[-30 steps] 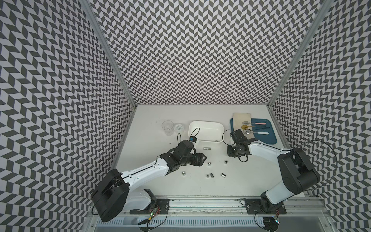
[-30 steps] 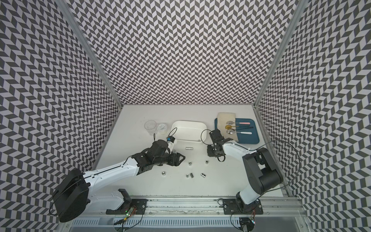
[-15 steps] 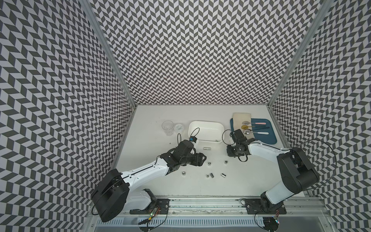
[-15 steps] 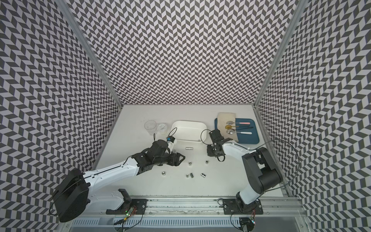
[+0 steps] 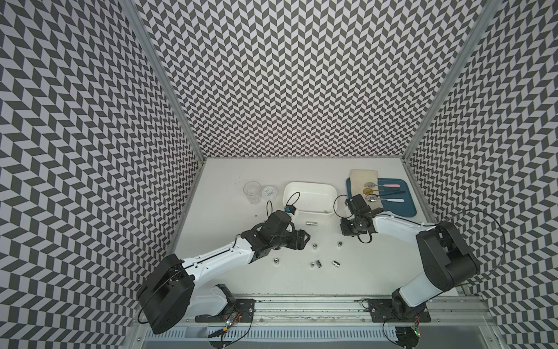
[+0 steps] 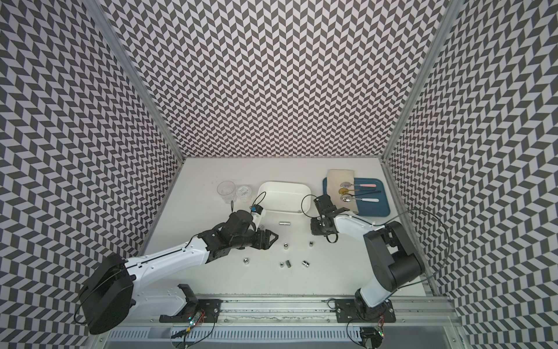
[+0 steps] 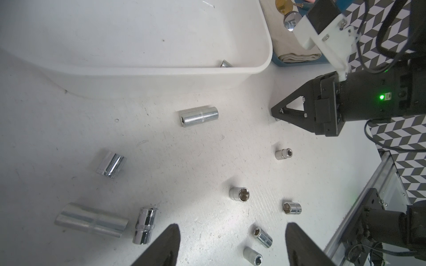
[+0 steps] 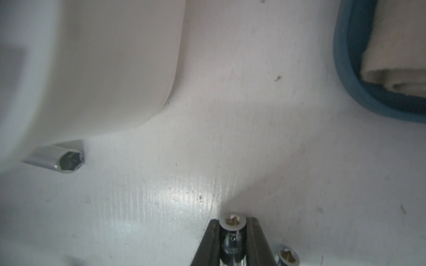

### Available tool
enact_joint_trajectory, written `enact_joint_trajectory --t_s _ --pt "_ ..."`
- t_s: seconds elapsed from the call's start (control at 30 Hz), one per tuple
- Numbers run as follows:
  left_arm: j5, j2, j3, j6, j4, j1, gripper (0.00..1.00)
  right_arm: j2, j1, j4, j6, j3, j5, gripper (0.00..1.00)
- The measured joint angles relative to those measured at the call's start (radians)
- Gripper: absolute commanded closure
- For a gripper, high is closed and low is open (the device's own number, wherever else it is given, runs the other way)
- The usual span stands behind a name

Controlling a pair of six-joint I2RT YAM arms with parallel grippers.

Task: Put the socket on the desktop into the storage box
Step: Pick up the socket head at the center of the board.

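A clear plastic cup (image 5: 252, 191), apparently empty, stands at the left of the counter (image 5: 229, 181). Beside it the left claw (image 7: 231, 230) hangs with jaws wide apart, holding nothing, above loose sockets (image 5: 317, 264) scattered across the surface. The white storage box (image 5: 309, 185) holds a single socket (image 7: 225, 63), tucked into the corner nearest the right arm. A long socket (image 5: 312, 223) lies on its side just in front of the box. Further right, the right claw (image 8: 234, 224) is clamped on a small socket (image 8: 233, 220), low over the counter and near the box's corner. At far right, a blue tray (image 5: 404, 208) carries a folded cloth (image 5: 363, 178) and three spoons (image 5: 389, 185).

The grip looks vulnerable. The smooth metal socket sits right at the fingertips and could squirt free on the lift. Another socket (image 8: 287, 254) lies just beside the claw and may be nudged and roll away. The carry is short, but a low pass could clip the box's rolled rim and shove the light tub, or knock the socket loose.
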State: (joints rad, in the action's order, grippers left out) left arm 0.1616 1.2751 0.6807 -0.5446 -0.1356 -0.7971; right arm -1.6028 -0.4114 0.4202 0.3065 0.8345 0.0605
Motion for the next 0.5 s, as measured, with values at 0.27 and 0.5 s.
enact_joint_trajectory --t_s 0.27,0.5 --pt "0.001 -0.035 -0.011 -0.015 0.0 0.061 0.25 0.052 -0.025 0.06 0.001 0.038 0.004 0.83" --pt "0.012 -0.109 -0.061 -0.039 0.0 0.167 0.25 0.072 -0.043 0.103 0.001 0.154 0.007 0.83"
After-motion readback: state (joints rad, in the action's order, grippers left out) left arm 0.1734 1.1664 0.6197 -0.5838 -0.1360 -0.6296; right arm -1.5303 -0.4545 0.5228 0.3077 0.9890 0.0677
